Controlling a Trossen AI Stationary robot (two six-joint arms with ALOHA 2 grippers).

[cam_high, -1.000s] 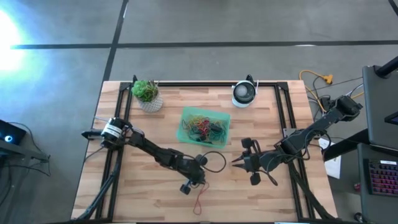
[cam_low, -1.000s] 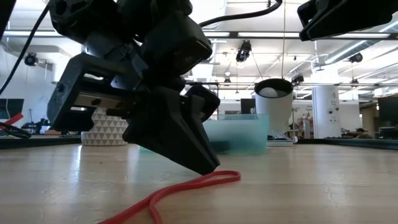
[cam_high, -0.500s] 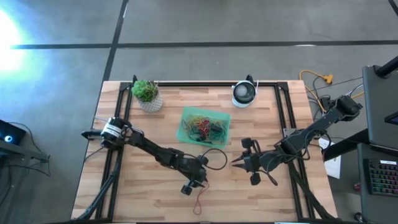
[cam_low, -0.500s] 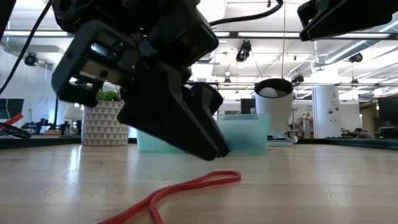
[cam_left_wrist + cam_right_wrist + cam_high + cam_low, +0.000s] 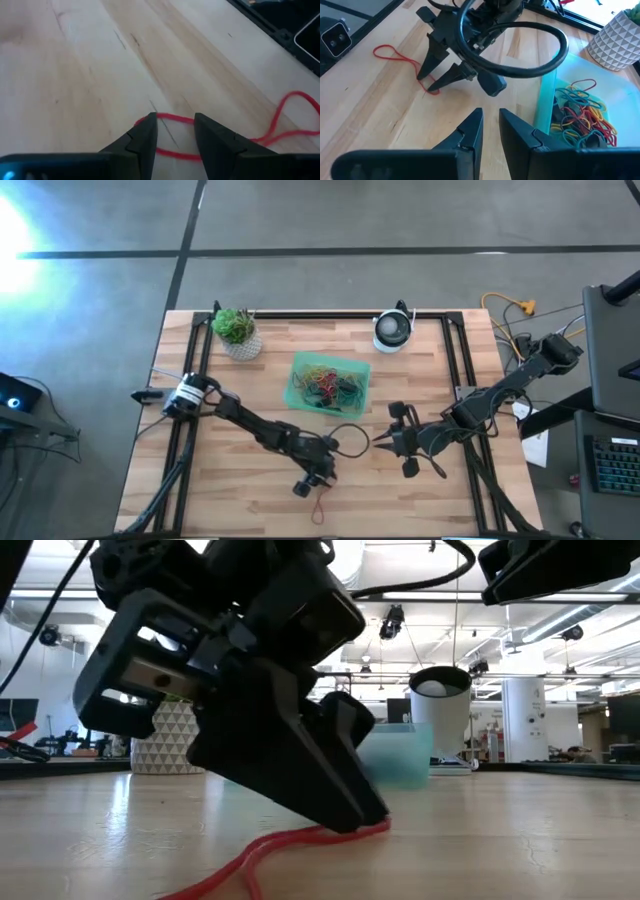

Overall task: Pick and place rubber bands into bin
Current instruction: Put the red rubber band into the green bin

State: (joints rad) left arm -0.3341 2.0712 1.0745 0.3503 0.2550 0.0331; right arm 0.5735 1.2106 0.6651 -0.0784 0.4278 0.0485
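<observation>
A red rubber band (image 5: 320, 505) lies flat on the table near its front edge, also visible in the low view (image 5: 280, 845). My left gripper (image 5: 324, 480) is open and slants down over the band's far end, with one finger on each side of it (image 5: 175, 132). The bin (image 5: 363, 402), a green tray at mid-table, holds several coloured rubber bands (image 5: 580, 115). My right gripper (image 5: 376, 442) hovers right of centre. Its fingers (image 5: 490, 122) are a narrow gap apart with nothing between them. My left gripper has its open fingers (image 5: 145, 137) astride the far end of the red band (image 5: 175, 118), coming slanting down from the far left. The tips are low at the table (image 5: 365, 820). I cannot tell whether they touch the band, which lies flat.
A white pot with a plant (image 5: 238, 333) stands at the back left and a round white and dark device (image 5: 393, 330) at the back middle. A black cable loop (image 5: 520, 50) arches off the left arm. Black rails run along the table's edges.
My left gripper has opened, and it has moved toward the table's near edge and down over the far end of the red band. The band has stayed where it was.
</observation>
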